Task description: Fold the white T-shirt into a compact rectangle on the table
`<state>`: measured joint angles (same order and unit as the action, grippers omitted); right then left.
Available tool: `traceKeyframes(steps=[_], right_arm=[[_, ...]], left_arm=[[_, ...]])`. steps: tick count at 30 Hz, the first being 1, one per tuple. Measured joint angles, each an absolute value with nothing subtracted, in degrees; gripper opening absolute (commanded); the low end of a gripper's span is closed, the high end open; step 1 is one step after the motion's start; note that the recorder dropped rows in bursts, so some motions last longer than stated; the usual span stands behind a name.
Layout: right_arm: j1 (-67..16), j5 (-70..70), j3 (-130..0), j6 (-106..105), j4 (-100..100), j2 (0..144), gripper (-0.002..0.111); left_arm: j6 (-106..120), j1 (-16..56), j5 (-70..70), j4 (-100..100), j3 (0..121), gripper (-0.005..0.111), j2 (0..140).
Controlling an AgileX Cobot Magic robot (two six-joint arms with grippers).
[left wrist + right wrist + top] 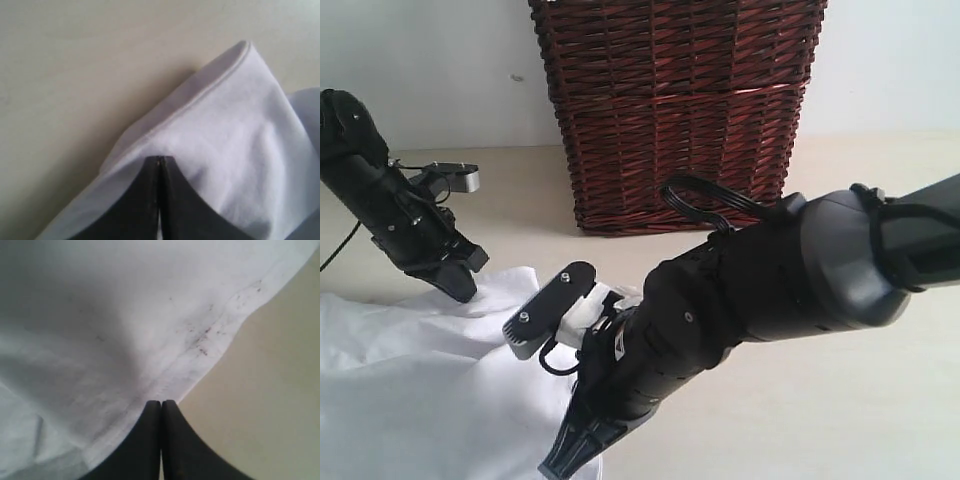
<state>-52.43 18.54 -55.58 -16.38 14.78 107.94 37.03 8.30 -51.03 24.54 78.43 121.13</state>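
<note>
"White T-shirt point(400, 380): where is it?" asks Lena.

"On the desk point(820, 420), low on the left of the exterior view. It's rumpled and partly spread, and runs out of the picture. Only plain white cloth shows."

"And the left hand point(460, 285)?"

"Its fingers are pressed together, tips down at the shirt's edge on the basket side. From the left wrist, a hemmed fold rises in a peak just past the tips. Whether cloth is pinched between them I cannot tell."

"The right hand point(558, 462)?"

"Closed too, fingers flat against each other. It reaches across the middle and points down at the shirt's right edge. The right wrist view shows the tips meeting at the stitched hem, with bare desk on one side and a few tiny dark specks on the cloth near the seam. Again, a pinch is not clear."

"Anything else?"

"A dark red-brown wicker basket point(680, 110) stands at the back, well apart from the shirt."
</note>
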Motion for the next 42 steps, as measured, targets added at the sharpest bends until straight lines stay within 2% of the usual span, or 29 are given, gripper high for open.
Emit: traceKeyframes(steps=[10,17,28,33,42], right_arm=[[-52.18,18.21,-56.74,-14.37,13.72,108.04,0.000],[-53.38,22.52,-56.74,-17.00,18.20,108.71,0.000],[-65.63,28.05,-56.74,-24.64,24.76,106.84,0.000],[-66.11,27.32,-56.74,-24.73,24.89,110.39,0.000],[-66.11,29.78,-57.64,-23.39,22.92,112.13,0.000]], left_arm=[[39.12,8.30,-53.24,27.30,80.12,0.000,114.87],[44.34,10.41,-56.36,30.15,78.49,0.000,117.93],[38.99,12.54,-48.54,22.29,78.49,0.000,123.00],[28.13,12.71,-47.26,12.90,80.28,0.000,123.14],[25.82,12.71,-43.00,11.00,81.95,0.000,124.12]])
